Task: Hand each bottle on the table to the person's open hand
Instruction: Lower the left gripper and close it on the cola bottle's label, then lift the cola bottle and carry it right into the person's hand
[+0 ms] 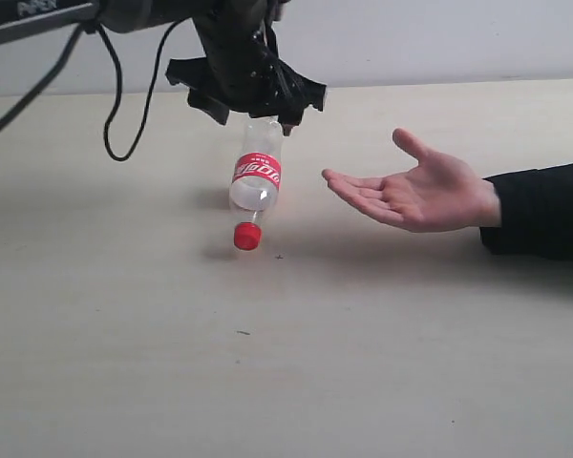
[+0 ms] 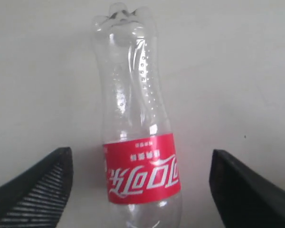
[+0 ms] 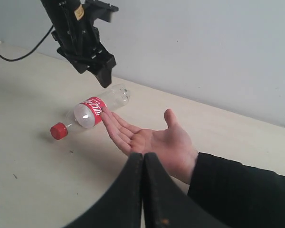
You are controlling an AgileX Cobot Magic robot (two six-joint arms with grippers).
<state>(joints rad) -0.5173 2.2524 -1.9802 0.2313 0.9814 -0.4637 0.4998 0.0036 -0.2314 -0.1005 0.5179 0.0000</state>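
Left pincer [image 1: 253, 114]: angled downward, jaws spread wide, gripping nothing.
Bottle [image 1: 256, 176]: between those jaws, touching neither; apparently lying on the table [image 1: 124, 334].
Open hand [image 1: 415, 196]: palm up, beside the pincer.
Right pincer [image 3: 142, 190]: closed, empty.

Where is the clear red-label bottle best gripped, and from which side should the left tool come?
Across the waist at the red label, from straight above. The bottle lies on its side on the table, so both round flanks are free; the left tool hangs open over it, fingers flanking the label.
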